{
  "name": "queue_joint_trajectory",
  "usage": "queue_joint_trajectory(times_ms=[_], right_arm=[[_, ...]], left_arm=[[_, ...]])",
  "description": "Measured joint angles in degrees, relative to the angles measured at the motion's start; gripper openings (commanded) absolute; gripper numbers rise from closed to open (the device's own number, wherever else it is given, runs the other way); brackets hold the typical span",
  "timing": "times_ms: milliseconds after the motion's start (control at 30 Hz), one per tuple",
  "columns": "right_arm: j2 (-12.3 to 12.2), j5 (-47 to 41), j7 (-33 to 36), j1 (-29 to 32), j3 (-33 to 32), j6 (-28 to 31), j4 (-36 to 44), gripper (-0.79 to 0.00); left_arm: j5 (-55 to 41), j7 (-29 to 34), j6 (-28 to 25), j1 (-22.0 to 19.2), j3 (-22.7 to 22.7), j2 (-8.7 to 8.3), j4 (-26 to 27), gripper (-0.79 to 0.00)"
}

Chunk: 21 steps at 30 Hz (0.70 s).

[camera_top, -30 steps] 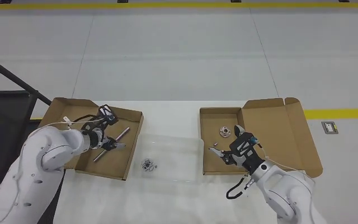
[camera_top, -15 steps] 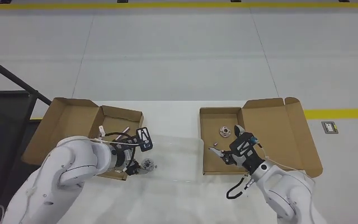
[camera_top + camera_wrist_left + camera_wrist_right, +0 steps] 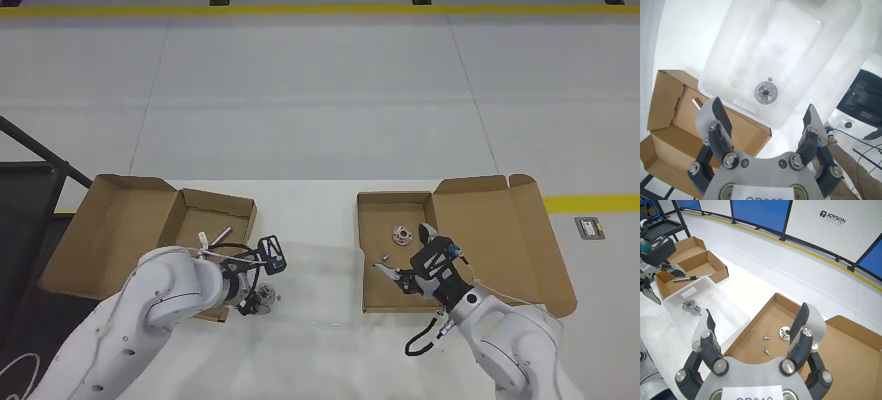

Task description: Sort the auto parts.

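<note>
From the top you had the left gripper just beside the round silver hub part, which sat in the eight-o'clock corner of the clear plastic tray. The right gripper hung over the brown cardboard box at the tray's three o'clock. Left wrist view — its fingers stood spread wide, nothing held, above the hub. Right wrist view — fingers apart, empty, over a silver flange disc and two screws.

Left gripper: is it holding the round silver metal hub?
No, the round silver metal hub lies free in the clear plastic tray, beyond the open left gripper.
</note>
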State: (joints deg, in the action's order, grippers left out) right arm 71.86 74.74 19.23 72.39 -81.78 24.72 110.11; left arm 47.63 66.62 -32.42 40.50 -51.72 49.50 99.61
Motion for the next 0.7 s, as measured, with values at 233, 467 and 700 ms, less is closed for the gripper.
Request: queue_joint_trajectory(times_ms=[233,467,700], right_arm=[[0.0,0.0,0.0,0.0,0.0,0.0,0.0,0.000],[0.0,0.0,0.0,0.0,0.0,0.0,0.0,0.000],[0.0,0.0,0.0,0.0,0.0,0.0,0.0,0.000]], left_arm=[[-0.4,1.5,1.1,-6.1,7.8,3.12,-7.5,0.000],[0.6,3.0,2.3,-10.7,14.9,6.73,-14.9,0.000],[1.1,4.1,3.1,-12.8,17.8,9.08,-19.3,0.000]])
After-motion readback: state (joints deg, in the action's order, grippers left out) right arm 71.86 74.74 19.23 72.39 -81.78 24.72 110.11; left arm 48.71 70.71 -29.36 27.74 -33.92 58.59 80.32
